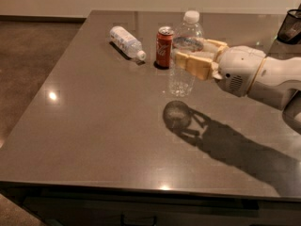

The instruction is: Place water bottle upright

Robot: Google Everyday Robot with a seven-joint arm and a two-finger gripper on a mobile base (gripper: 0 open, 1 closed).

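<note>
The water bottle (181,81) is being held upright in the gripper (186,53), whose tan, blocky fingers (194,65) are being clamped around its clear ribbed body just below the narrow label band. The white cap is being kept uppermost. The base is being carried above the table (94,126), and a round shadow is being cast on the surface apart from the base, toward the camera. The arm (263,76), smooth and white with rounded housings, is being extended in from the right. Small highlights are being reflected by the glossy grey-brown tabletop. Just behind and left of the held bottle, a red soda can (164,47) is standing. Further left, a shorter bottle (124,41) wrapped in a white label is lying on its side. A black mesh container (289,26) is being cut off by the far right edge.
</note>
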